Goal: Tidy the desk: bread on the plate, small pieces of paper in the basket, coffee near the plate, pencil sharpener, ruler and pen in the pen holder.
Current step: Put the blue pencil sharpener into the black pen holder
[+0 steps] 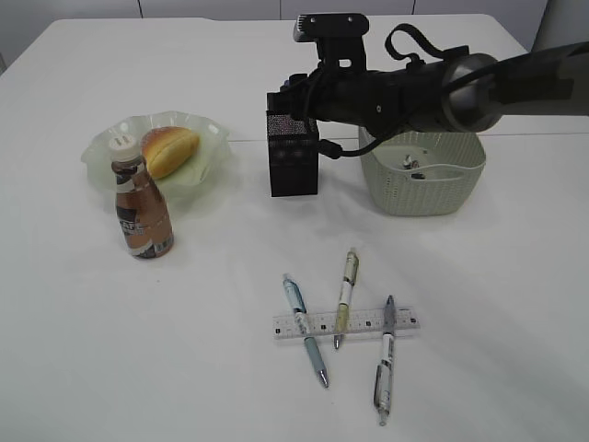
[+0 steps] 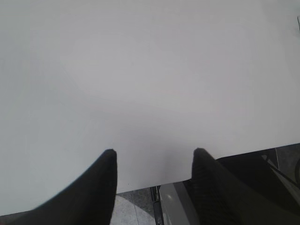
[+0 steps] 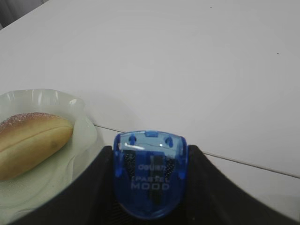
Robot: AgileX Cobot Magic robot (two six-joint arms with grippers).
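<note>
Likely lab or office test bench; broad plain white table (image 1: 479, 368); pale cabinet fronts (image 1: 212, 7) behind; staged desk items only

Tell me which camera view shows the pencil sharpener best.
The right wrist view: the blue pencil sharpener fills the foreground, clamped in the right gripper, with its printed lettering readable. In the exterior view the arm hides it above the black pen holder. The left wrist view shows mostly bare table.

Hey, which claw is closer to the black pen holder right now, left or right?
Right. The right claw, holding the blue pencil sharpener, sits right above the pen holder. The left claw is open over bare table, with the holder nowhere in its view.
</note>
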